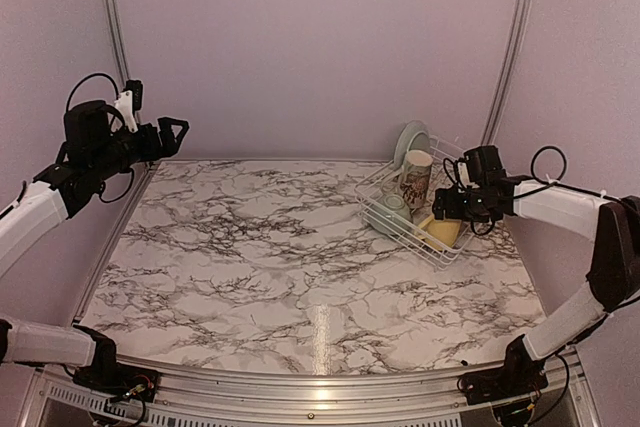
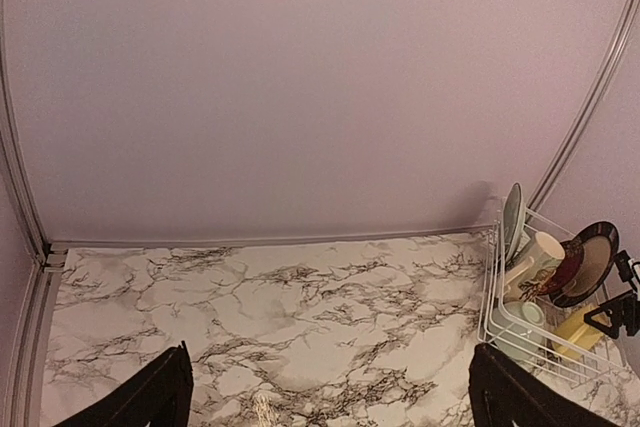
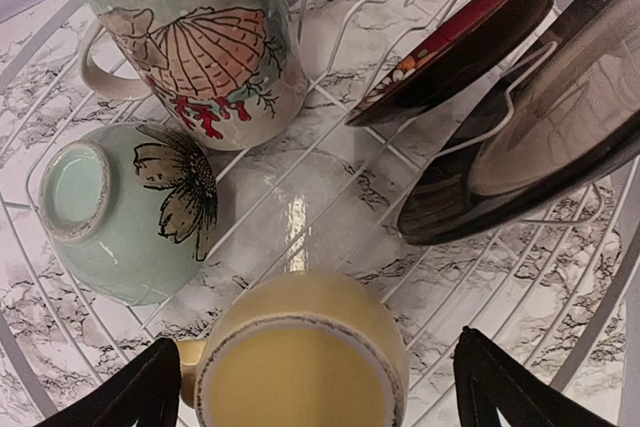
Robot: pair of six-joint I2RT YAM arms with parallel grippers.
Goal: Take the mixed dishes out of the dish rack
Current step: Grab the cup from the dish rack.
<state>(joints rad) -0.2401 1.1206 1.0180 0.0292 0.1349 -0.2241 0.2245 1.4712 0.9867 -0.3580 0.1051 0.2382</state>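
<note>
The white wire-grid dish rack (image 1: 415,215) sits at the far right of the marble-patterned table (image 1: 260,257), its long axis running far to near. From above, the right arm hides much of it. The right gripper (image 3: 320,339) hangs spread wide either side of the small yellow mug (image 3: 300,367), which lies with its base facing the wrist, its near edge cut off and its handle barely showing. The cream shell-printed mug (image 3: 190,42) stands with its rim out of frame. The pale-green bowl (image 3: 120,212) lies foot outward. The red plate (image 3: 465,37) and a second dark-rimmed plate (image 3: 540,132) stand tilted on edge, both cropped. The left gripper (image 2: 332,347) hovers open, far left.
</note>
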